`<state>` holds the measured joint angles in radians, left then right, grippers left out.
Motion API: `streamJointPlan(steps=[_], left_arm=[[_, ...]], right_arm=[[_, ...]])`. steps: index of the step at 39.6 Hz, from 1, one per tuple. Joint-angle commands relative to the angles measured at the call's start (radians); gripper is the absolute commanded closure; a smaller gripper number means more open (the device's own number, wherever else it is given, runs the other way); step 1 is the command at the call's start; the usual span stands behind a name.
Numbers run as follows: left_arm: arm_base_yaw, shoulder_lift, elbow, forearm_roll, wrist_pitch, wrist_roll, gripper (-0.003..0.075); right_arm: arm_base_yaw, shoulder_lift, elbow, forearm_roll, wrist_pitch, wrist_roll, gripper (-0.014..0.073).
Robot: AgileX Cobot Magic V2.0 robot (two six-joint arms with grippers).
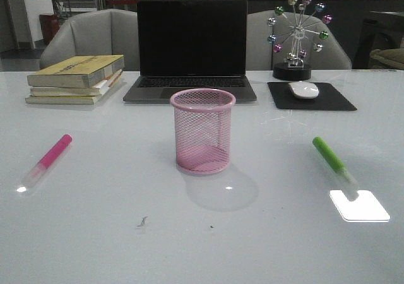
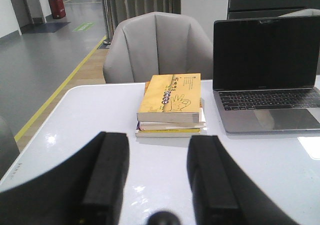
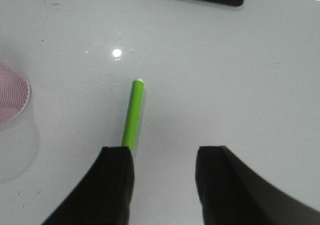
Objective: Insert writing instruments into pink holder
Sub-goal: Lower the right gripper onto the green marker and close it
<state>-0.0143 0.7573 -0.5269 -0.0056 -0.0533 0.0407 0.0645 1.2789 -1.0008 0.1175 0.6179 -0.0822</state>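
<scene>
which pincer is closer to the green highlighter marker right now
Right. The right pincer hangs open well above the bright green highlighter marker, whose near end runs under one finger. The left pincer, also open, faces the stacked yellow books, with no marker in its view.

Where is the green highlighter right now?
In the front view, the green highlighter lies flat on the table's right side, right of the pink holder and in front of the mouse pad.
</scene>
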Motion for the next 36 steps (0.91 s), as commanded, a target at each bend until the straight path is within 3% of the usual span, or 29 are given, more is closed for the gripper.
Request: streamJointPlan(steps=[1,14,36], left_arm=[[-0.007,-0.003,-0.031,-0.009,-0.091,-0.009,0.037],[-0.007,-0.003,-0.031,-0.009,-0.091,-0.009,0.037],[-0.007,-0.003,-0.031,-0.009,-0.085,-0.009,0.037]], right_arm=[[0.017,0.071,-0.114,0.002,0.018,-0.019,0.0172],[0.033,0.348,-0.266,0.06,0.132,-0.023,0.0172],[0.083,0.574,-0.334,0.07,0.095,-0.048,0.0172]])
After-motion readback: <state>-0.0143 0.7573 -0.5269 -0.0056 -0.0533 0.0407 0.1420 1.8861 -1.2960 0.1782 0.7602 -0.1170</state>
